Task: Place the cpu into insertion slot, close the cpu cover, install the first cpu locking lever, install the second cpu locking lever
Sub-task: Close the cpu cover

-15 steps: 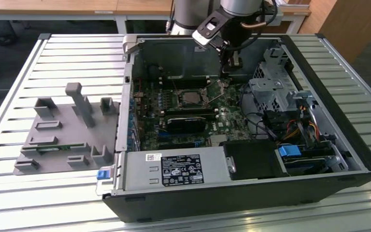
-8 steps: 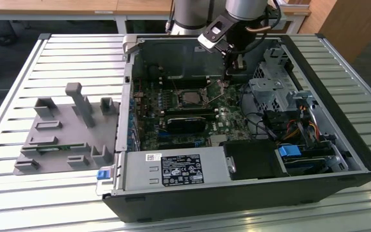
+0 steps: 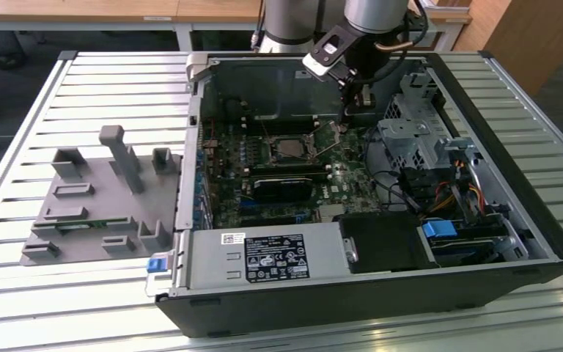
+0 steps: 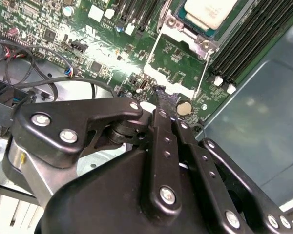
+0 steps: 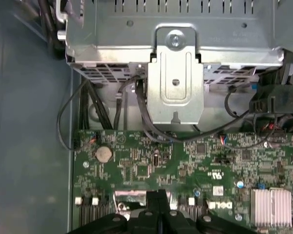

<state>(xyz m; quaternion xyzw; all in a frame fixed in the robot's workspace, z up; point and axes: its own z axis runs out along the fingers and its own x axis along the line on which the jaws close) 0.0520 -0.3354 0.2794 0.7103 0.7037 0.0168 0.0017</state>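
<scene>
The cpu [image 4: 210, 10] lies flat in the insertion slot [image 3: 289, 149], pale metal top upward, with a teal edge showing round it. The cpu cover [image 4: 154, 48] is thrown open away from the slot. It is a thin, bright steel frame, and the green circuit board [image 5: 185, 161] shows through its window. How steeply it tilts I cannot tell.

The hand [image 4: 165, 100] hangs at the cover's edge farthest from the slot, black fingers drawn together with hardly a gap. Whether they nip the cover's lip I cannot tell. A coin cell [image 4: 184, 107] sits just beside the fingertips, on the side away from the slot.

By its look the cover is light, stiff sheet metal, slick and thin-edged. Its free lip, farthest from the slot, seems the best place to take or push it, since the side rails are slender. The cpu looks rigid but delicate — best touched at its edges. The slot sits mid-board inside the black case [image 3: 380, 308], on the slatted bench [image 3: 115, 81].
</scene>
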